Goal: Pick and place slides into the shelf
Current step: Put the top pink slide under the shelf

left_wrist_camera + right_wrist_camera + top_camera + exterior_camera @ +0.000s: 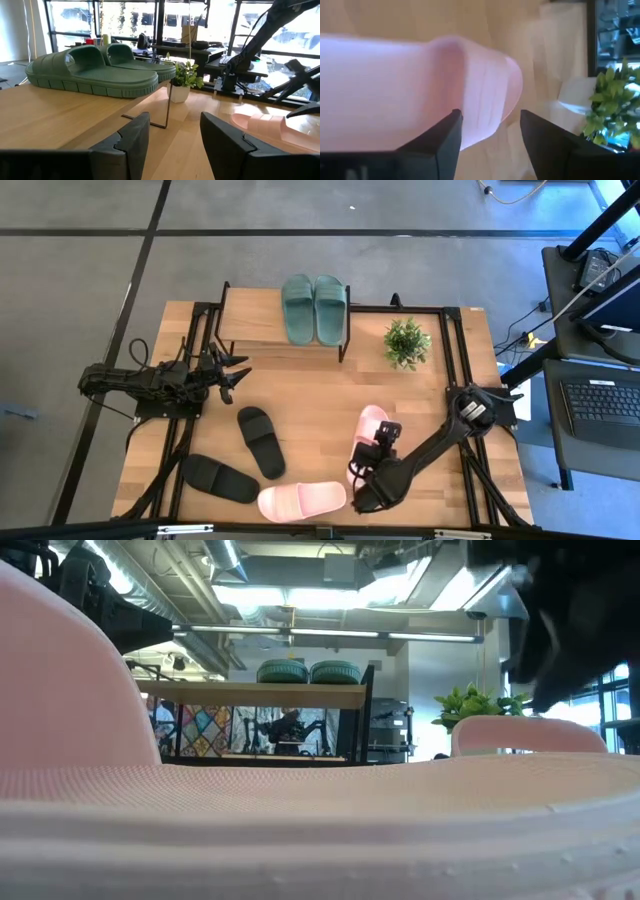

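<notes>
Two dark green slides [314,307] lie side by side, soles down, on the shelf's top board [255,325], also seen in the left wrist view [95,70]. One pale pink slide [368,438] lies on the table's right half, another [302,501] at the near edge. Two black slides [261,441] [218,478] lie left of centre. My right gripper [364,486] is open over the strap of the right pink slide [420,90]. My left gripper [236,376] is open and hovers left of the shelf, touching nothing. My right gripper is open with its fingers over the strap of the pink slide [490,95], one finger [445,145] in front of the slide's body and the other beside its rounded end. Whether either finger touches the slide, I cannot tell. The slide lies flat on the table.
A small potted plant [406,342] stands right of the shelf near the far edge. The near pink slide [300,810] fills the low view's foreground. Bare table [310,385] lies between the shelf and the slides. Desks with a laptop stand beyond the right edge.
</notes>
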Action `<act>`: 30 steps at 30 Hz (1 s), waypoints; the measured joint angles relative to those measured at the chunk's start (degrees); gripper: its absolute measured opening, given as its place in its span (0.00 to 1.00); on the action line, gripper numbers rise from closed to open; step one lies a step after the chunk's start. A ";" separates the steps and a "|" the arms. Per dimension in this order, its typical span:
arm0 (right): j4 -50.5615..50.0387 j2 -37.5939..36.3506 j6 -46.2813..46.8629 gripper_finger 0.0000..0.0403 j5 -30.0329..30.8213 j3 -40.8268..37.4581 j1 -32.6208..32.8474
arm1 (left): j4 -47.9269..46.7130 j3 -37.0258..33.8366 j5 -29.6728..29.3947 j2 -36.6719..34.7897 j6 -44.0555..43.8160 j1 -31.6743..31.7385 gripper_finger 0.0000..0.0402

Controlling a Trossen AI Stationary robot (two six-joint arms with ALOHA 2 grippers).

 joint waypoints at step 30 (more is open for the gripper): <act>7.48 0.00 -7.04 0.03 7.30 -10.58 -7.91 | 0.07 0.00 -0.02 0.00 0.07 0.02 0.42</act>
